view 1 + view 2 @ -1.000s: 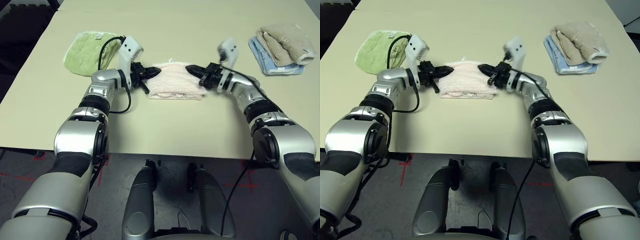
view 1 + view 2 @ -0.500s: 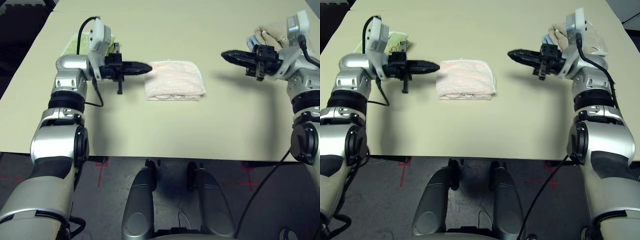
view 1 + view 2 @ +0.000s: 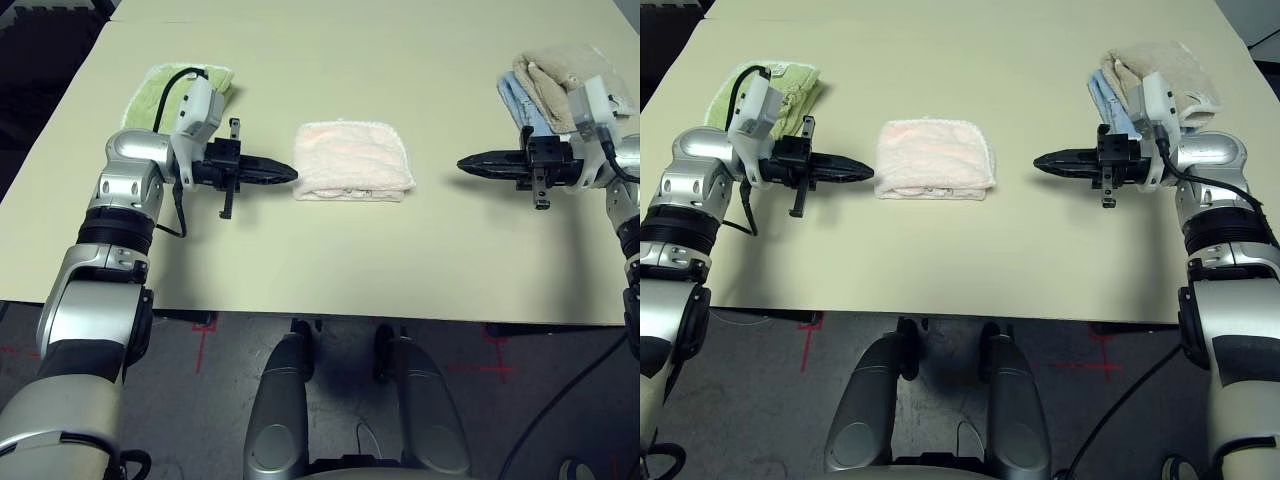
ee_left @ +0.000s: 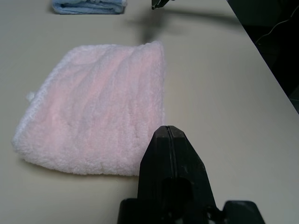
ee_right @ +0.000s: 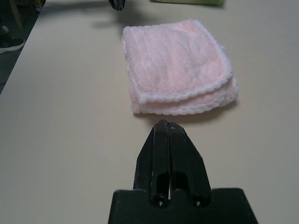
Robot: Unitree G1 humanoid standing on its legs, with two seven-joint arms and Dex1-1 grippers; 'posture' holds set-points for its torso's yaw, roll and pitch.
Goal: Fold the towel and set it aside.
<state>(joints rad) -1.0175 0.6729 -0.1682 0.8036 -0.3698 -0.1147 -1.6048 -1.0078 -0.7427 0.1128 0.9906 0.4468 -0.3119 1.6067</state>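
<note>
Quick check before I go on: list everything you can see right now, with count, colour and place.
towel: one, pale pink, folded, table centre, between the grippers, touching neither.
green towel: one, light green, folded, far left of table, behind the left arm.
beige towel: one, beige, far right, lying on the blue towel.
blue towel: one, light blue, folded, under the beige one.
table: one, cream.
left gripper: black, shut, pointing at the pink towel from its left.
right gripper: black, shut, pointing at it from its right.
</note>
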